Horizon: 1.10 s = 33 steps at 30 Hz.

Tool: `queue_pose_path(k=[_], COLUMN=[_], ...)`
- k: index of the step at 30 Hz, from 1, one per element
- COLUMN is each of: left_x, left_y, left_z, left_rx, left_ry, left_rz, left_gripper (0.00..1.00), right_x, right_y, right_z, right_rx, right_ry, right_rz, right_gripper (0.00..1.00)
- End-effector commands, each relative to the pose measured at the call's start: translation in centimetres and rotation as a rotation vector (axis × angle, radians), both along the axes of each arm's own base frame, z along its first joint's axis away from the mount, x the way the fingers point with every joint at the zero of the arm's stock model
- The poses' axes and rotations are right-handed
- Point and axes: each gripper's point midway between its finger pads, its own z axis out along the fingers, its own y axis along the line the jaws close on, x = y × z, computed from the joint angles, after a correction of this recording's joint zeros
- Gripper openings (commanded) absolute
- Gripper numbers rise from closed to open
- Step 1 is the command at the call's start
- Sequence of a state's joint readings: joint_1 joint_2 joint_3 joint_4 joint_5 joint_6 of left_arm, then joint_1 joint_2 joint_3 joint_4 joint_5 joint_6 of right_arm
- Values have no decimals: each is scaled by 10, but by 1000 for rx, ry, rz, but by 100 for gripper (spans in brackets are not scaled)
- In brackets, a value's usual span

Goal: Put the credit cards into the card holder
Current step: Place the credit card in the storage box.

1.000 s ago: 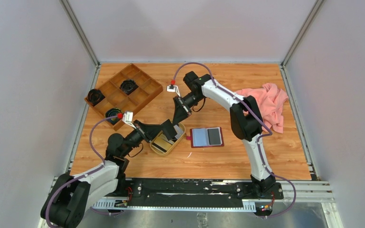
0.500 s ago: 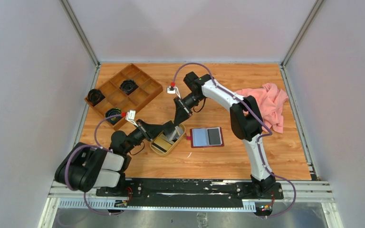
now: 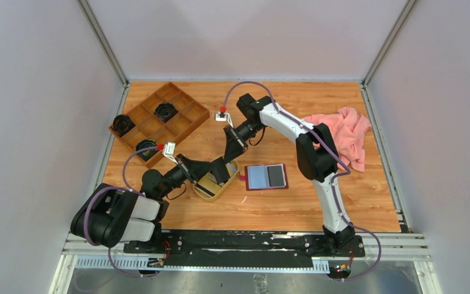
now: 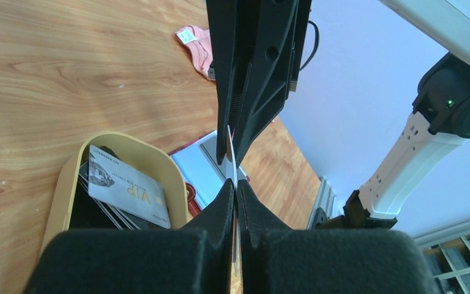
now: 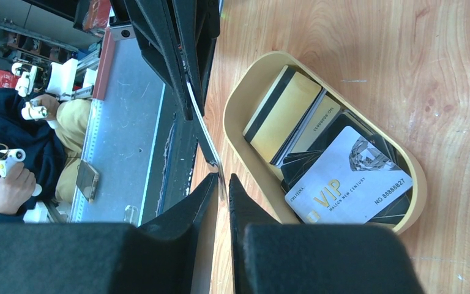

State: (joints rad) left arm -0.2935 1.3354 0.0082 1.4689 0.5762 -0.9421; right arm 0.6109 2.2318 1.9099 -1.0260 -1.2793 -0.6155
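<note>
Seen from wrists and above: thin black plastic credit card (image 4: 232,160) clamped edge-on in left tool (image 4: 235,187), right tool (image 5: 221,180) slightly parted.

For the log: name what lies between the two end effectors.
One credit card, edge-on, bridges left end effector and right end effector; left wrist view shows it.

Wood tbl (image 3: 343,202), pale grey walls (image 3: 238,37)

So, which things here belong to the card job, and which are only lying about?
Job: credit cards in the oval tray; one card in the left pincer; red card holder, lying open.
Lying about: compartmented wooden box; pink cloth.
</note>
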Motion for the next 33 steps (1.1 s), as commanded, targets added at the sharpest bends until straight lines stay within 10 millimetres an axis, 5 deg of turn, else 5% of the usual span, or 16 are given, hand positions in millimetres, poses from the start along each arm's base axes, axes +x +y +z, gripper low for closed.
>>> queue_pose_path(k=[1, 33], left_x=[-34, -35], left_y=[10, 13], left_z=[-26, -20], left_rx=[25, 12], left_ry=[46, 27], left_rz=[-10, -16], left_gripper=[0, 0], right_x=[-12, -22], right_y=[-2, -8], right_z=[2, -1], right_rx=[23, 50], right_ry=[7, 25], right_rz=[35, 81], right_gripper=[16, 15])
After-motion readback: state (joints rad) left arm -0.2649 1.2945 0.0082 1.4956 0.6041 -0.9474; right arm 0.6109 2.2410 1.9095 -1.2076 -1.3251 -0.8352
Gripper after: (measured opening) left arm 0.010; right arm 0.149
